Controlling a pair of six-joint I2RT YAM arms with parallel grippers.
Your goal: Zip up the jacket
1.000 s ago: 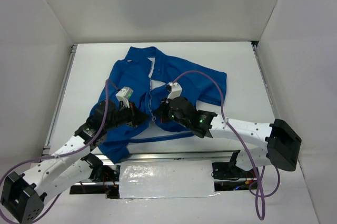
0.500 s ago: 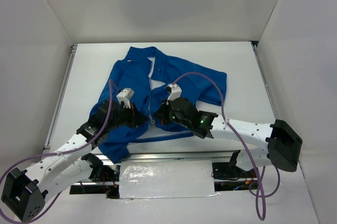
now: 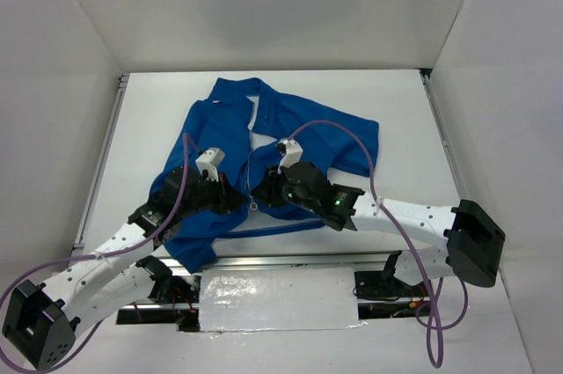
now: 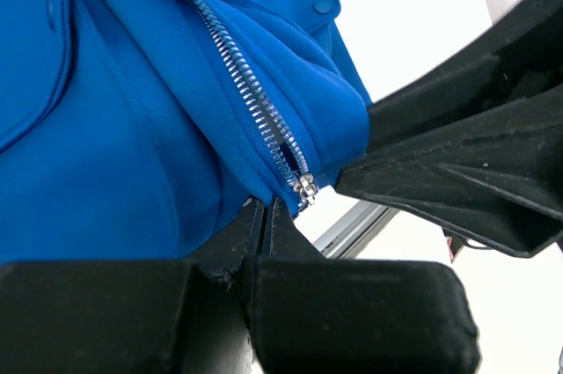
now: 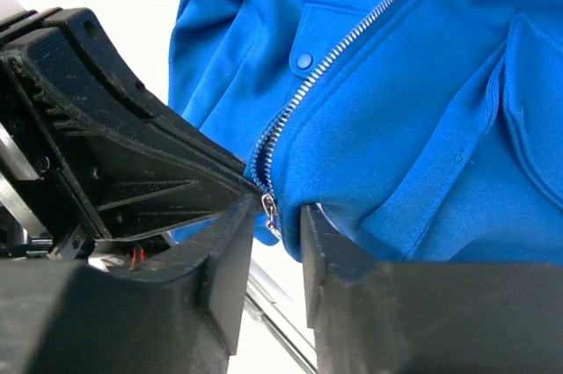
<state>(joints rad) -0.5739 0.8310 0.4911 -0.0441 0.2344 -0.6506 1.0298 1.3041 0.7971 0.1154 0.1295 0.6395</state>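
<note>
A: Where is the jacket?
B: On the white table. The left gripper pinches its bottom edge. The right gripper has its fingers apart, with the zipper pull between them.

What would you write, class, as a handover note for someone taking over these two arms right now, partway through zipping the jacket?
Left gripper: shut, pinching the jacket at the hem just below the zipper.
Right gripper: open, one finger on each side of the zipper slider, not gripping it.
The jacket lies on the table, collar away from the arms.
Done: hem anchored, slider reached.
Still to do: close on the slider and draw it up to the collar. It sits at the hem end and the collar gapes open.
</note>
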